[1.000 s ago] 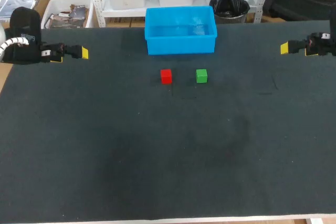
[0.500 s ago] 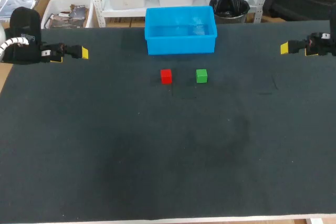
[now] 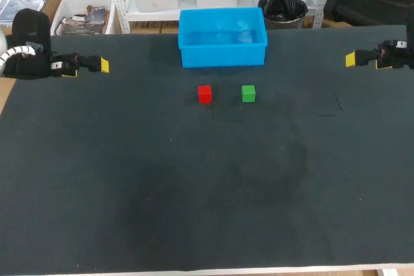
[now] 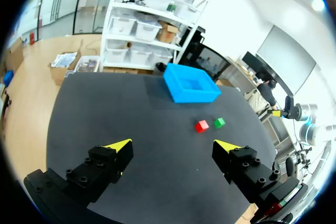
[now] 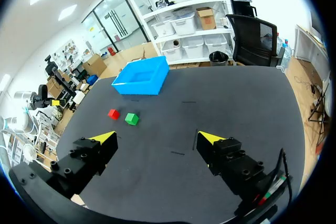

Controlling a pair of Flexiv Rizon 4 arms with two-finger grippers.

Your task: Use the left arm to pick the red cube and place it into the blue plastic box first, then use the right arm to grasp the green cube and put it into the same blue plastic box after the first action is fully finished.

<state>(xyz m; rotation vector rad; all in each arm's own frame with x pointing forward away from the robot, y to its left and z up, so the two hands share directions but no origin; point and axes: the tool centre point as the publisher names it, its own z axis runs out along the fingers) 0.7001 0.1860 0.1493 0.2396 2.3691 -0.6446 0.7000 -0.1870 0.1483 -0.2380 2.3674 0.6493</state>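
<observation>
**Cubes on the bench, both hands spread**

The red cube (image 3: pixel 204 94) and green cube (image 3: pixel 248 94) sit side by side, apart, just in front of the blue plastic box (image 3: pixel 222 56). The left hand (image 4: pixel 173 148) and right hand (image 5: pixel 157 139) hover at opposite bench (image 3: pixel 194 192) edges, fingers spread wide.

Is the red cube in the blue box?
No, the red cube sits on the table in front of the blue box.
</observation>
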